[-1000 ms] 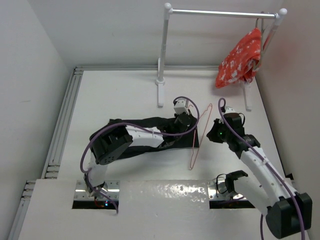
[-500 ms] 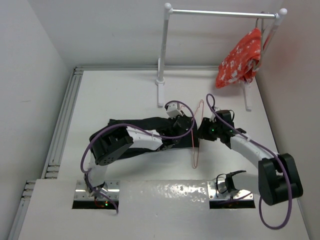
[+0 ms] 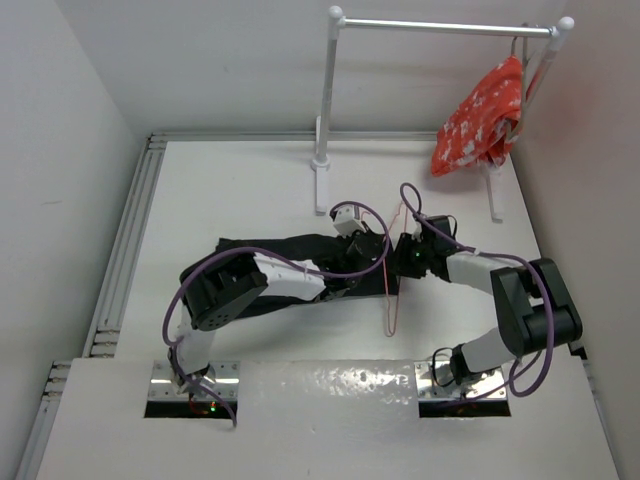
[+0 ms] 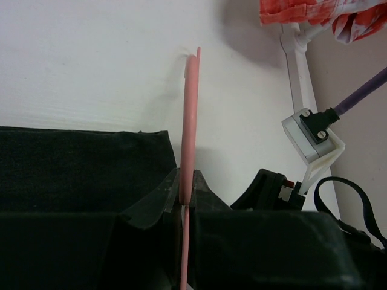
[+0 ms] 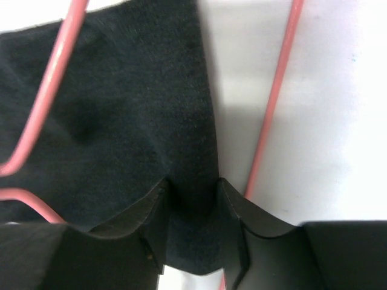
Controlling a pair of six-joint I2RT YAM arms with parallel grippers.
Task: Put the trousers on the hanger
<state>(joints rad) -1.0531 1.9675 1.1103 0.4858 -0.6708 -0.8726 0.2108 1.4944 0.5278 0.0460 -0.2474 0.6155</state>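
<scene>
Swinging in from the right within the last second, top view: right gripper (image 3: 408,257) now sits at the right end of the trousers (image 3: 285,250), mid-table, just beside the hanger (image 3: 389,310); left gripper (image 3: 366,252) unmoved. Left wrist: jaws clenched on the hanger's rod, trousers underneath. Right wrist: 2 fingers straddle the trousers' edge, partly parted; whether they pinch, cannot tell. Likely setting up to feed cloth through the hanger.

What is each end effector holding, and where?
Left end effector: the hanger, by one wire side. Right end effector straddles the trousers' edge; grip unclear.
</scene>
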